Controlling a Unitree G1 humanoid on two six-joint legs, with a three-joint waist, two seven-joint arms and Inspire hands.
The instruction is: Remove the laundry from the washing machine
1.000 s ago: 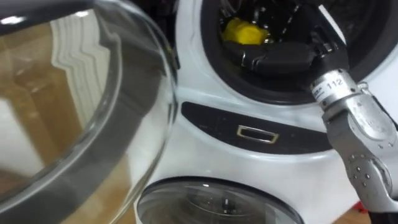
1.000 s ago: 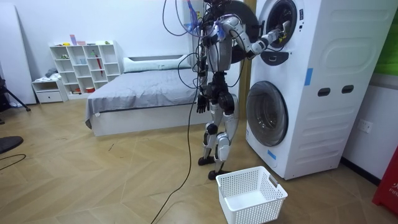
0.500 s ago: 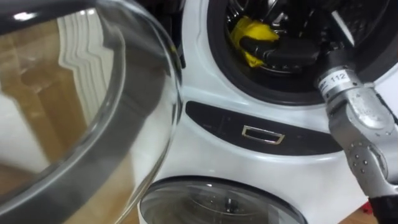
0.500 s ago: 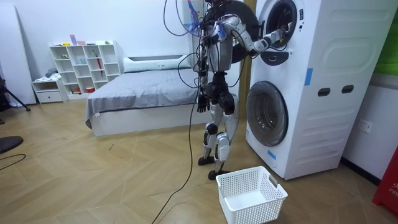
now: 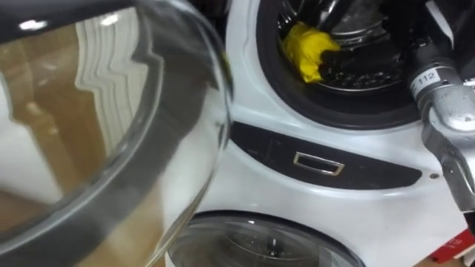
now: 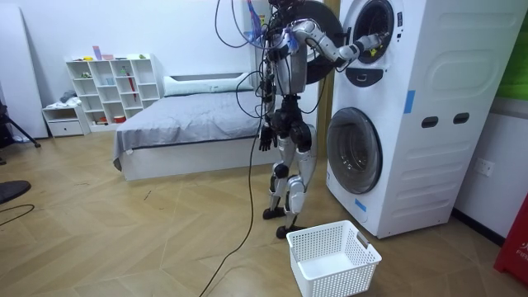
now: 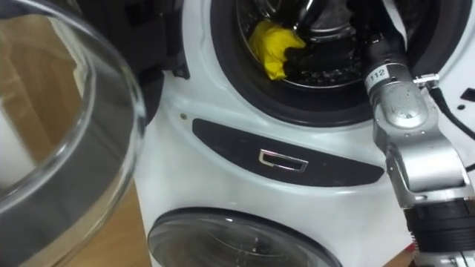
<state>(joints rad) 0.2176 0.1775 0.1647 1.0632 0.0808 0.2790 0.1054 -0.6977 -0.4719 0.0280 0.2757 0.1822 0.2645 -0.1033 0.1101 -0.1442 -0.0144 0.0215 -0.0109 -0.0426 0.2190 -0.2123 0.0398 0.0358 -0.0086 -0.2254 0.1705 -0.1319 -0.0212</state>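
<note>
A yellow cloth [image 5: 305, 44] lies at the front lip of the upper washing machine's drum [image 5: 356, 22]. My right hand [image 5: 355, 65] reaches into the drum from the right, dark against the dark inside. Its fingers are open over the cloth's right edge, and a fold of the cloth [image 7: 273, 44] hangs below them. In the room view I stand upright before the stacked machines [image 6: 396, 107], right arm raised into the upper opening. My left hand [image 6: 264, 139] hangs at my side.
The upper machine's open glass door [image 5: 111, 133] stands close on my left. Below the drum are a dark control strip [image 5: 319, 163] and the lower machine's shut round door [image 5: 267, 241]. A white laundry basket [image 6: 334, 257] sits on the floor by my feet. A bed [image 6: 181, 124] stands behind me.
My right hand went from beside the yellow cloth to over it. The cloth is still a crumpled lump. The eye view shifted slightly.
</note>
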